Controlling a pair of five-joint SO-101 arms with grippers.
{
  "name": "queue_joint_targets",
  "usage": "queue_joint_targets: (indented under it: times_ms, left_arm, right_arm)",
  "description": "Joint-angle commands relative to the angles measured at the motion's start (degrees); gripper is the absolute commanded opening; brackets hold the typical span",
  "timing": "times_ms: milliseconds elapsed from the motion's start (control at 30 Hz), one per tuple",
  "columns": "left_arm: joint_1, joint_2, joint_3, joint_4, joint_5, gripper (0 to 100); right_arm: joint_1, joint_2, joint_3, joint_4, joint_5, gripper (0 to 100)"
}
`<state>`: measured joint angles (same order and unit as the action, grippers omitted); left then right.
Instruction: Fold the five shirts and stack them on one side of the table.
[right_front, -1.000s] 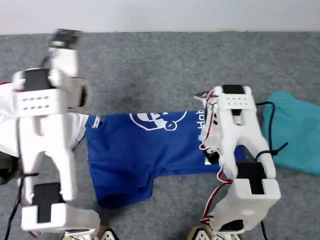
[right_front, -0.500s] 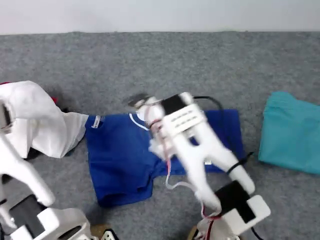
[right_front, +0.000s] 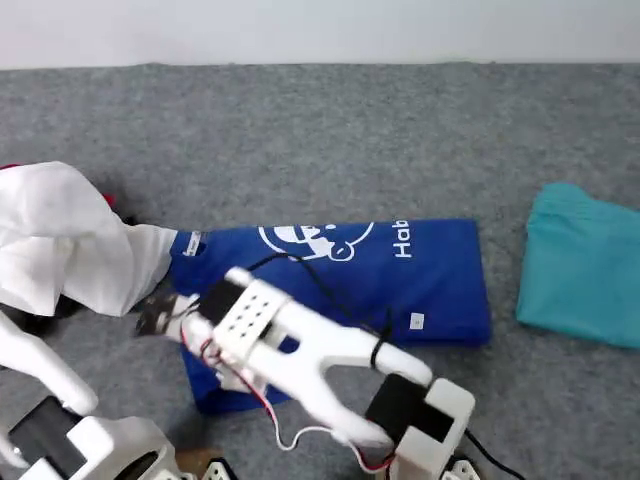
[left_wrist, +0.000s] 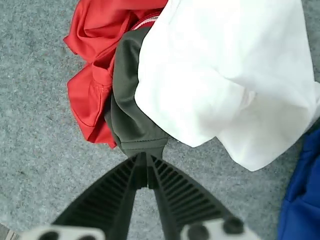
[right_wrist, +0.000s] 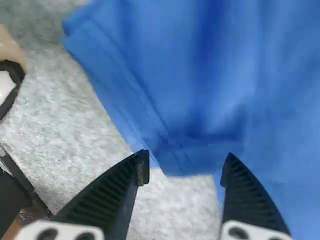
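**Right arm crosses to the blue shirt's loose corner**

A grey felt-like table (right_front: 330, 120) runs back to a plain white wall, and the blue shirt (right_front: 430, 285) lies across its middle, print up, its right end flat and square. A second ago the right arm (right_front: 300, 345) stood over that right end. Half a second ago it was swinging over the middle. Now it reaches to the shirt's near-left corner, where the cloth is bunched. The shirt itself has not shifted. The right gripper (right_wrist: 186, 162) hangs there with its fingers spread wide, straddling the blue hem and touching nothing that I can see.

The left arm (right_front: 95, 445) has pulled back to the table's near-left corner. The left gripper (left_wrist: 146, 165) has its fingers pressed together, tips well above the edge of a dark shirt (left_wrist: 127, 110). That dark shirt lies under a white shirt (right_front: 60, 240) and beside a red shirt (left_wrist: 87, 85), all unfolded.

A teal shirt (right_front: 580, 265) sits folded at the right, well apart. My reading: the blue one is mid-fold, the bunched corner is next – and three shirts are still waiting
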<state>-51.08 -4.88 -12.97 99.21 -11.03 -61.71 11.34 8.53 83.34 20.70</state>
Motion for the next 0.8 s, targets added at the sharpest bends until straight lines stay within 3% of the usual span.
queue_joint_targets:
  times_ms: [0, 233, 767]
  left_arm:
    - [-0.35, -2.46, -0.57, 1.32, -0.44, 1]
    - [-0.35, -2.46, -0.57, 1.32, -0.44, 1]
    - [-0.35, -2.55, -0.48, 1.32, -0.44, 1]
  right_arm:
    - [-3.47, 0.04, -0.79, -1.8, 0.79, 24.3]
    - [-6.9, 0.22, -0.35, -3.38, 0.62, 24.3]
    - [-6.81, 12.62, 0.09, -9.63, -1.67, 24.0]
